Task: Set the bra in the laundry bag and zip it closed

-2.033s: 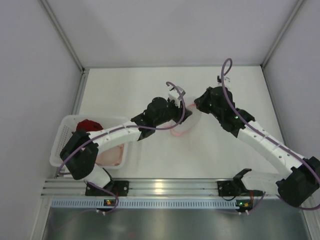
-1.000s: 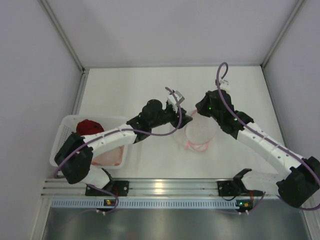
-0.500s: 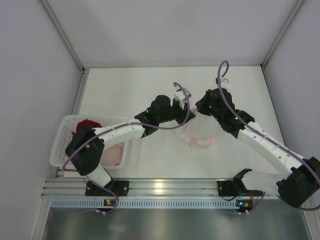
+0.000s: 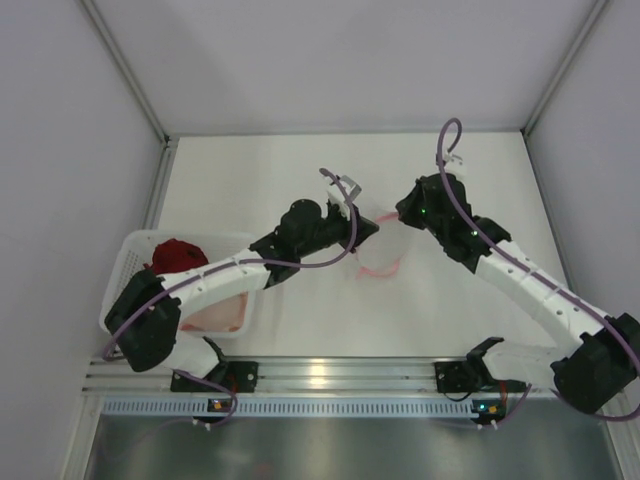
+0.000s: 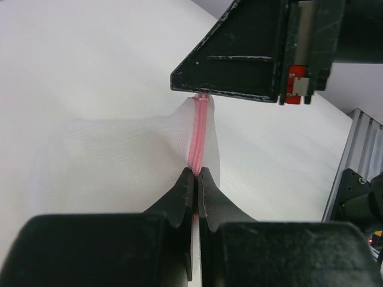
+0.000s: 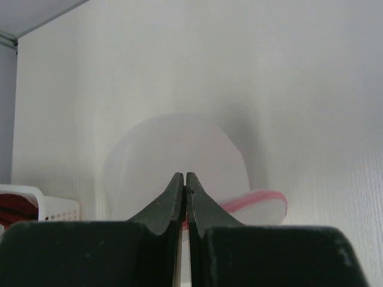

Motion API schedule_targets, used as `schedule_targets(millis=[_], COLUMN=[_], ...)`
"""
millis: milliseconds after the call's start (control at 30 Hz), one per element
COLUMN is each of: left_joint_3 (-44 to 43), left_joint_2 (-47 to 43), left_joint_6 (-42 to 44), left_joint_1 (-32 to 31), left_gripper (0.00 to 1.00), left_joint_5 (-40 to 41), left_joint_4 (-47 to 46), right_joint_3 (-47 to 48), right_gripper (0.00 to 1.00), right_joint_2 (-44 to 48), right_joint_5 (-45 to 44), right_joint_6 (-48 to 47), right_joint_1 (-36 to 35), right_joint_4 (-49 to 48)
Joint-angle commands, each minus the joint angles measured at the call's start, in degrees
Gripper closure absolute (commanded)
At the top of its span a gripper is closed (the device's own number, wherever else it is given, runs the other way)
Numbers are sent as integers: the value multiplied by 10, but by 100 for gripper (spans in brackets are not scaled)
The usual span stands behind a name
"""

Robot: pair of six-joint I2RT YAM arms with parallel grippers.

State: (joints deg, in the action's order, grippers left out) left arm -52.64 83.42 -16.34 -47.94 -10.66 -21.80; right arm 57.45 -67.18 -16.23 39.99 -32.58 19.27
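The laundry bag (image 4: 382,243), white mesh with a pink zip rim (image 4: 377,268), hangs between my two grippers near the table's middle. My left gripper (image 4: 367,231) is shut on the pink zip rim (image 5: 198,128), seen edge-on in the left wrist view (image 5: 195,174). My right gripper (image 4: 397,212) is shut on the bag's opposite edge, and the round mesh (image 6: 173,149) spreads beyond its tips (image 6: 185,177). The pale pink bra (image 4: 222,311) lies in the basket, partly under my left arm.
The white perforated basket (image 4: 128,262) stands at the near left and also holds a dark red bra (image 4: 177,252). Its corner shows in the right wrist view (image 6: 45,206). Walls enclose the table at the back and both sides.
The bag hung lower and to the right half a second ago. It is now drawn up and left, taut between both grippers. My left gripper has moved slightly left.
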Motion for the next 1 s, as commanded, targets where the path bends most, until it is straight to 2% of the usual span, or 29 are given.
schedule_targets(millis=[0,400,733,867,900,967], left_joint_3=[20,79,112,114,113,105], left_joint_2=[-55,-132,-139,-132,-132,-132], left_joint_6=[-5,-33,-106,-82,-74,-48], left_joint_1=[5,5,4,4,4,4], left_gripper=[100,100,100,83,73,61], left_joint_5=[-3,51,56,30,26,24], left_joint_4=[-54,-69,-103,-94,-88,-61], right_joint_3=[-6,-63,-63,-43,-38,-26], right_gripper=[100,100,100,100,100,100], right_joint_2=[5,17,27,38,41,49], right_joint_5=[-36,-45,-63,-60,-57,-34], right_joint_6=[-20,7,7,-19,-28,-61], right_joint_1=[27,36,36,36,37,36], right_joint_4=[9,0,-5,-10,-12,-25])
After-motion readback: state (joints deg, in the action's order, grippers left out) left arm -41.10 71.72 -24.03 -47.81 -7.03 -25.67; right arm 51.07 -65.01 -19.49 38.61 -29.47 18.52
